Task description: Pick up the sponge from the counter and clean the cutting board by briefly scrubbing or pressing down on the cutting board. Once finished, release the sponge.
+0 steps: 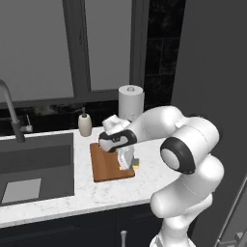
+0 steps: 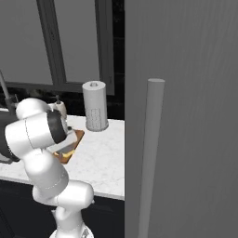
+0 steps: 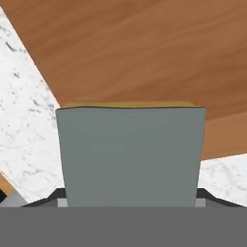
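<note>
- The sink (image 1: 36, 164) is set into the counter (image 1: 96, 193) well to the left of the hand, with a pale grey mat (image 1: 21, 189) lying in its basin and a faucet (image 1: 12, 113) standing behind it.
- A soap dispenser (image 1: 85, 123) is seen behind and left of the hand.
- The cutting board (image 1: 108, 164) lies flat directly under the hand, which is bent down from a forearm reaching leftward across the counter.
- The gripper (image 1: 127, 164) is pointed downward over the board's right edge, and the sponge (image 3: 130, 154) is clamped between its fingers, grey-green face toward the hand camera, yellow layer at the far edge.
- Whether the sponge touches the board cannot be told.
- A paper towel roll (image 2: 95, 106) stands behind the hand, to its right.
</note>
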